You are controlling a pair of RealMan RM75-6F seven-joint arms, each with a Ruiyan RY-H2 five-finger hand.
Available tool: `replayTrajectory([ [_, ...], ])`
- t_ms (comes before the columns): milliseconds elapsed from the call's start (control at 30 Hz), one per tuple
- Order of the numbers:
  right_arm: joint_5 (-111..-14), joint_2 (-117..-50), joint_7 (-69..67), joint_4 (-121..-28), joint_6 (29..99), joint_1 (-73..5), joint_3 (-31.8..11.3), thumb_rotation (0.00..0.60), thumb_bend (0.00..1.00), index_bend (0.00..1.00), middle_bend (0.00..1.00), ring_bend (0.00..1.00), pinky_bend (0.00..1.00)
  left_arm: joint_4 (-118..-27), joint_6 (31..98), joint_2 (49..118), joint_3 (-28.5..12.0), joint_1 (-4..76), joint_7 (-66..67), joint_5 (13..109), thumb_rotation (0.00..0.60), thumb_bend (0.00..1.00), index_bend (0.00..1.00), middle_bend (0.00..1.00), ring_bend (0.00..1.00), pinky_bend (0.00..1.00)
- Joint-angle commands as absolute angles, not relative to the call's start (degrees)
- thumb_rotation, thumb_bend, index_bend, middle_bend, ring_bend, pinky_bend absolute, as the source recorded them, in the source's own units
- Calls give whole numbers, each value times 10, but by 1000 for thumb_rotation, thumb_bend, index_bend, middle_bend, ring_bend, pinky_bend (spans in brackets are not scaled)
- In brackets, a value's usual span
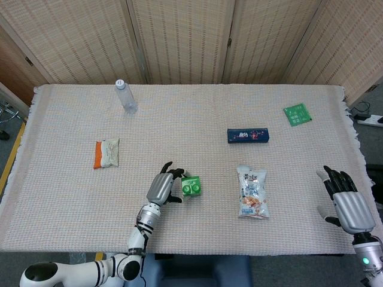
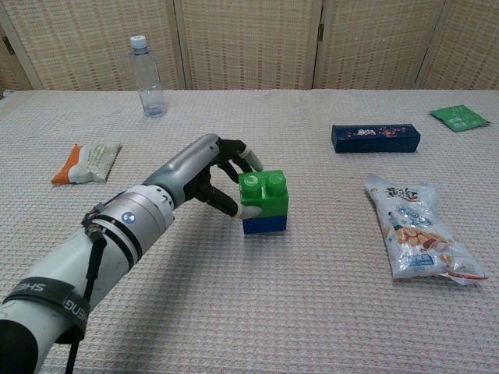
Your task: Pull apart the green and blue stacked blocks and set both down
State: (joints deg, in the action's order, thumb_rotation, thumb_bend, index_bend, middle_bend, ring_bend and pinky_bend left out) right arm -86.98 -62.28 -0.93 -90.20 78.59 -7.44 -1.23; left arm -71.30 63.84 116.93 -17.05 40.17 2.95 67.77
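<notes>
The green block (image 2: 263,193) sits pressed on top of the blue block (image 2: 263,224), still joined as one stack, slightly tilted. My left hand (image 2: 207,175) grips the stack from its left side, thumb low against the seam and fingers curled over the green block's top edge. In the head view the stack (image 1: 191,186) shows mostly green beside the left hand (image 1: 164,188), near the table's front middle. My right hand (image 1: 347,203) hovers at the table's right front edge with fingers spread and nothing in it; the chest view does not show it.
A snack bag (image 2: 417,238) lies right of the stack, a dark blue box (image 2: 375,138) behind it. A water bottle (image 2: 146,76) stands at the back left, an orange-white packet (image 2: 86,162) lies at the left, a green packet (image 2: 460,117) at the far right.
</notes>
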Motion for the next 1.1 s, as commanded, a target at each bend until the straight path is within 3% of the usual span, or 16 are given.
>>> replayTrajectory([
  [33, -871, -624, -9, -901, 784, -76, -11, 600, 361, 0, 0, 0, 0, -725, 646, 1163, -169, 394, 31, 681, 600, 458, 692, 810, 407, 119],
  [267, -886, -630, -16, -898, 772, -84, -4, 600, 361, 0, 0, 0, 0, -812, 646, 1120, -152, 364, 39, 665, 600, 469, 710, 830, 413, 124],
  [633, -958, -664, -181, -836, 717, -138, 24, 600, 360, 0, 0, 0, 0, -952, 671, 1040, -150, 332, 46, 673, 600, 470, 718, 839, 414, 119],
  [867, -1025, -742, -316, -753, 739, -171, 44, 600, 361, 0, 0, 0, 0, -967, 699, 1027, -147, 323, 53, 696, 600, 470, 719, 840, 413, 110],
  [1100, -1047, -777, -461, -732, 746, -207, 59, 600, 361, 0, 0, 0, 0, -984, 706, 1012, -144, 315, 42, 704, 600, 470, 736, 854, 415, 108],
])
